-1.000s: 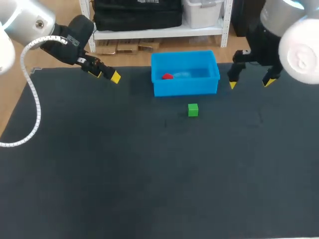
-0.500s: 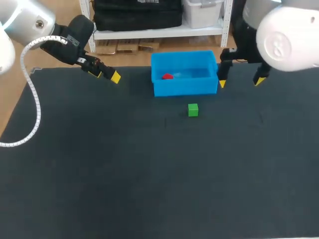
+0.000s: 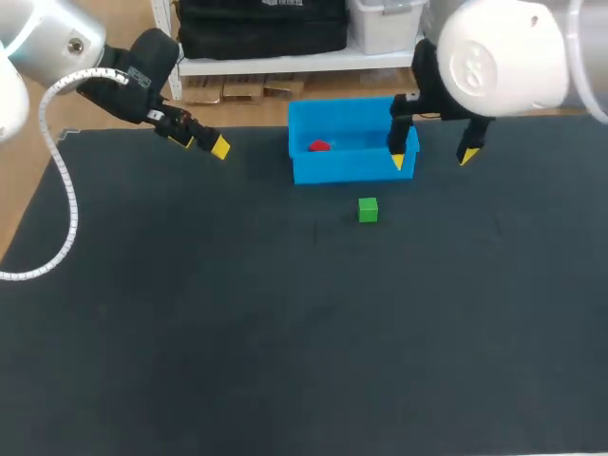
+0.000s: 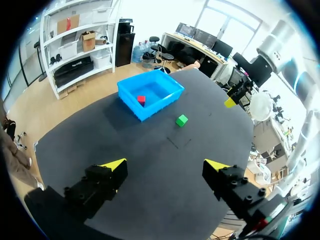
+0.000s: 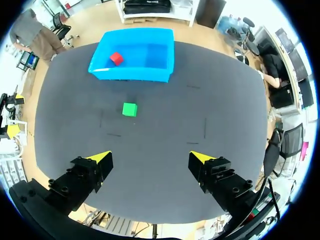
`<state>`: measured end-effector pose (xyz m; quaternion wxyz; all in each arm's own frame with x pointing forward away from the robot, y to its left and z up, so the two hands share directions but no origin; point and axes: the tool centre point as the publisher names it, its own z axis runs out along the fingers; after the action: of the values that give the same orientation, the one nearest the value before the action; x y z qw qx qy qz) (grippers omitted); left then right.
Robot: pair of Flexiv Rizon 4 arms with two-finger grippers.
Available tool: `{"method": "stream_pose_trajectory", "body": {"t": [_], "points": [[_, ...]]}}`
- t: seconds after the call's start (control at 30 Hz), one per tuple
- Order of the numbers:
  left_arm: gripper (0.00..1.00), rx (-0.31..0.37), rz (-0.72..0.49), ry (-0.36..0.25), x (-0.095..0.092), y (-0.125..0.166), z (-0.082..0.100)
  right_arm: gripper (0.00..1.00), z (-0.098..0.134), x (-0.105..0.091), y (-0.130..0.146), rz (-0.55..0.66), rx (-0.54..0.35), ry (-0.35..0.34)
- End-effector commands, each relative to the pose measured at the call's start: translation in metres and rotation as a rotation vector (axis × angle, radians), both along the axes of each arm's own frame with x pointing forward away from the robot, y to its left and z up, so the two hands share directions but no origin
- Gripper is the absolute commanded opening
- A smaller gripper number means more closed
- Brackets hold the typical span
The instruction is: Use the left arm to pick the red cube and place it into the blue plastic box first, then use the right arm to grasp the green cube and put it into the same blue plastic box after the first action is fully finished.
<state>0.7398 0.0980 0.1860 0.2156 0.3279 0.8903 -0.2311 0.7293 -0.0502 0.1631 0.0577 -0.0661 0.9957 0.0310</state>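
**Red cube's in the box, green one sitting out on the mat**

In the head view the red cube [image 3: 319, 145] is partly hidden behind the front wall of the blue plastic box [image 3: 351, 171], so only its top pokes out. The right wrist view shows it properly: it's lying on the box floor, toward one end. The right arm's black gripper cuts off the box's far right corner. One finger of the right gripper [image 3: 433, 159] also overlaps the box's right end, so I can't tell whether it touches. Of the left gripper [image 3: 201, 143] only one yellow tip shows clearly from above; the other is mostly tucked behind.

Both wrist views show the fingers spread wide with nothing between them, on both arms.

The green cube [image 3: 368, 210] sits on the table [image 3: 285, 332] just in front of the box, apart from it. The box is smooth, glossy plastic, rectangular and open-topped. Both cubes are plain, small and sharp-edged. The table top is a dark matte mat.
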Motion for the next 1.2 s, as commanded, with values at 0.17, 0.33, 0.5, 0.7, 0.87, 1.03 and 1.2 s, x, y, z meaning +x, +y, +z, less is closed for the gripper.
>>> {"method": "stream_pose_trajectory", "body": {"t": [0.17, 0.33, 0.5, 0.7, 0.87, 1.03, 1.2], "points": [[1.0, -0.005, -0.003, -0.004, -0.001, 0.001, -0.001, 1.0, -0.001, 0.009, 0.016, -0.004, -0.023, 0.055], [1.0, -0.005, -0.003, -0.004, -0.001, 0.001, -0.001, 1.0, -0.002, 0.011, 0.022, -0.028, -0.015, 0.06], [1.0, -0.005, -0.003, -0.004, -0.001, 0.001, -0.001, 1.0, -0.002, 0.013, 0.028, -0.035, -0.008, 0.061], [1.0, -0.005, -0.003, -0.004, -0.001, 0.001, -0.001, 1.0, -0.004, 0.02, 0.034, -0.041, 0.002, 0.057], [1.0, -0.005, -0.003, -0.004, -0.001, 0.001, -0.001, 1.0, -0.006, 0.026, 0.041, -0.038, 0.008, 0.058], [1.0, -0.005, -0.003, -0.004, -0.001, 0.001, -0.001, 1.0, -0.009, 0.034, 0.046, -0.038, 0.012, 0.059], [1.0, -0.005, -0.003, -0.004, -0.001, 0.001, -0.001, 1.0, -0.011, 0.039, 0.05, -0.041, 0.005, 0.067]]}}
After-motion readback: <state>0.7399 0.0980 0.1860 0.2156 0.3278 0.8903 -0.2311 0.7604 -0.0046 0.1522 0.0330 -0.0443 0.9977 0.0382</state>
